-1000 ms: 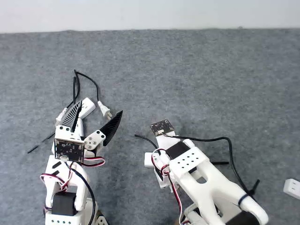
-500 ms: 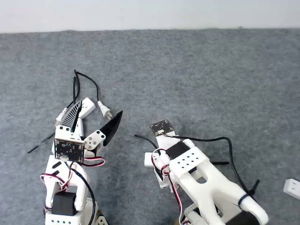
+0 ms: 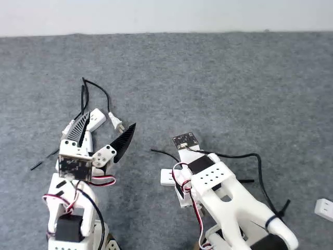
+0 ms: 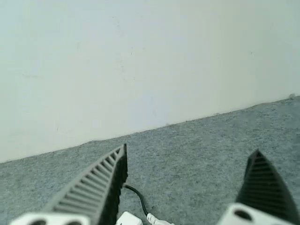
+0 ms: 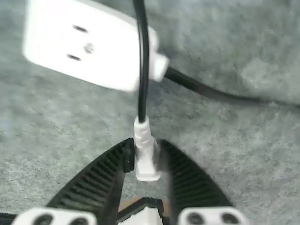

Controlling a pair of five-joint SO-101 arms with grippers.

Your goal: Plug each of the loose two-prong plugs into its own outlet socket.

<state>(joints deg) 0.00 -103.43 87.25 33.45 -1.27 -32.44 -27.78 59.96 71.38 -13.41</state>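
- Grey surface (image 3: 234, 78), pale wall behind.
- Left hand (image 3: 110, 122), lower left: spread wide, empty, loose plug (image 3: 116, 124) between its fingers.
- Right hand (image 5: 143, 144) opens around white plug (image 5: 146, 161), seemingly near the outlet (image 5: 89, 47).

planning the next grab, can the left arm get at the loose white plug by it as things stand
Probably yes: the left pincer is open and the plug lies uncovered on the carpet between its tips, though a white socket sits close beside it.
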